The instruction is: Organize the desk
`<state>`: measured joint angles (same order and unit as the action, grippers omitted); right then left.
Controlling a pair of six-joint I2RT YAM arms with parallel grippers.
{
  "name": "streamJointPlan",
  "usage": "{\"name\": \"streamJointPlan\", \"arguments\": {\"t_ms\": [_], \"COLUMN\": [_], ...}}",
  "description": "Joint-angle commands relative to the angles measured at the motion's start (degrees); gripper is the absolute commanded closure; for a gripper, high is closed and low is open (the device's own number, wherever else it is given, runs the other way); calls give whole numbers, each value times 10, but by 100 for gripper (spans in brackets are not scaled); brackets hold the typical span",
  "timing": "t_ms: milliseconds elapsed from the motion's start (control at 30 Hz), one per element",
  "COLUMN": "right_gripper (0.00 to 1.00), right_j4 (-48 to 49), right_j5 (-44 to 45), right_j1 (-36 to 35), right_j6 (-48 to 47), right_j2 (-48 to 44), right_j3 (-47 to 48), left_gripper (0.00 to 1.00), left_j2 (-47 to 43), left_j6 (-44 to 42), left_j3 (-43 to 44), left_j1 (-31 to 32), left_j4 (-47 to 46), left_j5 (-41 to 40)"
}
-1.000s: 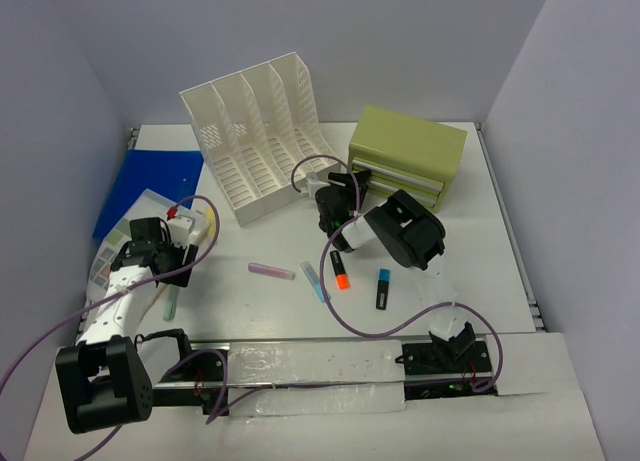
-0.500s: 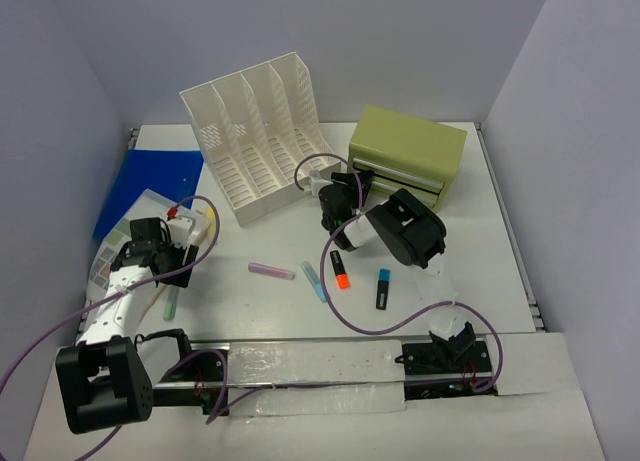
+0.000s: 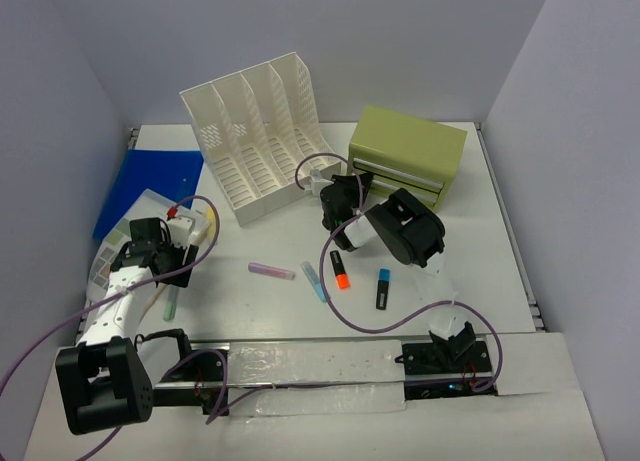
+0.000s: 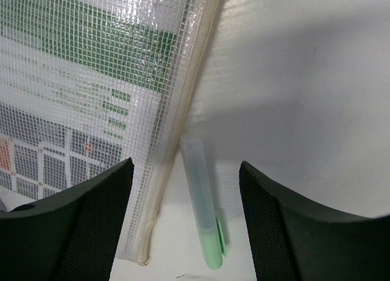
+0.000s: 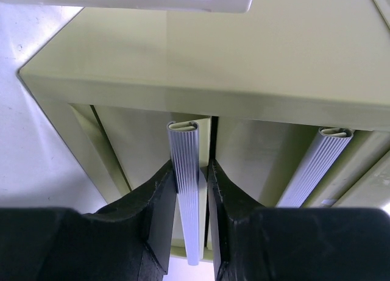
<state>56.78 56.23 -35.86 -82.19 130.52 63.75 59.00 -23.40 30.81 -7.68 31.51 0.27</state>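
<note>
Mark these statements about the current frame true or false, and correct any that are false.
1. The right gripper is closed on a ribbed silver drawer handle of the olive-green drawer box. True.
2. The left gripper holds the green highlighter. False: its jaws stand open, and the highlighter lies on the desk below them, beside the mesh pouch.
3. The blue folder stands in the white file rack. False: it lies flat on the desk, left of the rack.
4. An orange marker lies on the desk next to a light-blue pen. True.
</note>
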Motion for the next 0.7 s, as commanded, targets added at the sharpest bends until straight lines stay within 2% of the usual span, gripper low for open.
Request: {"name": "streamJointPlan", "arguments": {"t_ms": [0, 233, 667], "right_gripper": [86, 100, 100], "right_j4": [33, 34, 40], "right_j5": [0, 5, 46], "right_j1": [5, -2, -60], "right_j6": [12, 25, 54], "right_j2": [-3, -11, -55], "right_j3": [-1, -16, -70], "left_gripper": [23, 23, 23], "left_j2": [-11, -13, -19], "left_j6": [-8, -11, -16], "left_j3": [11, 8, 0], "left_j1": [-3, -3, -4], "left_j4": [1, -1, -7], "left_j5": [9, 9, 10]}}
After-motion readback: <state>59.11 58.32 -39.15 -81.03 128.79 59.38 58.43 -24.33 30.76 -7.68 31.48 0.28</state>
